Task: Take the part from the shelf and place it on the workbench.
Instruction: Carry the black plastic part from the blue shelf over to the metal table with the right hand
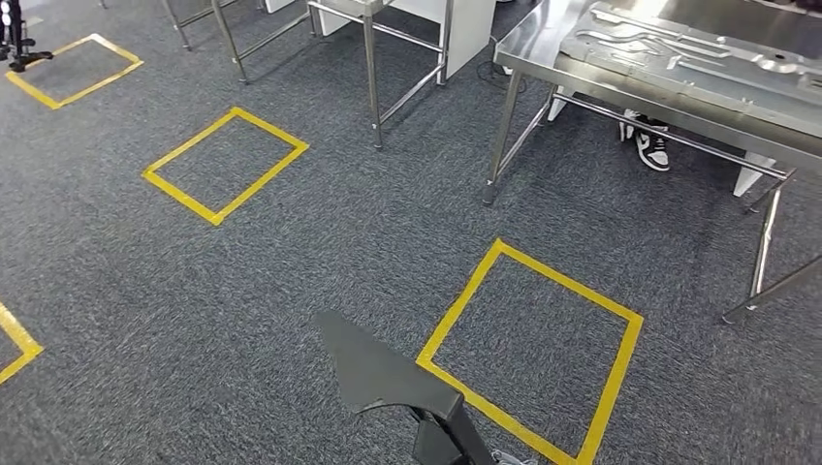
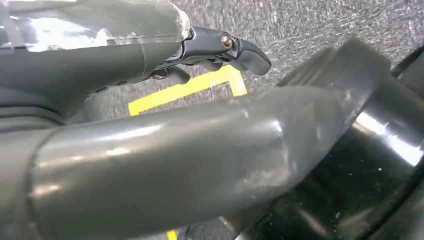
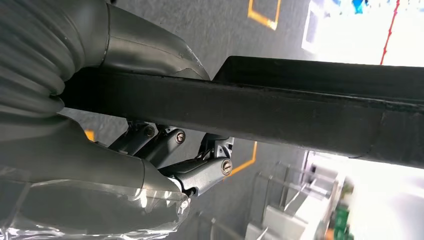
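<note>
Right hand [image 3: 165, 150] is gripping the part [image 3: 320, 117], a flat dark panel: thumb is lying along one face, darker fingers are curling under the other, so the panel's edge is sitting clamped between them. In the head view the part [image 1: 373, 368] is poking up from the bottom edge, w/ its pointed tip angling toward the upper left, over grey carpet [image 1: 339, 242]. Just beside it on the right, a yellow tape square [image 1: 531, 349] is lying on the floor.

Left hand [image 2: 220, 50] is hanging close above the carpet, w/ nothing between its fingers; they are bending in somewhat, but I cannot tell if they are spread or closed. A corner of yellow tape is showing just past the fingertips.

Farther out, top right, a steel workbench [image 1: 543, 44] is standing w/ a pressed metal sheet [image 1: 698, 58] lying on it. A person's black-and-white shoe [image 1: 652, 145] is showing under it. More tape squares [image 1: 225, 165] are marking the floor to the left, and other steel table legs [image 1: 371, 87] are standing along the top.
</note>
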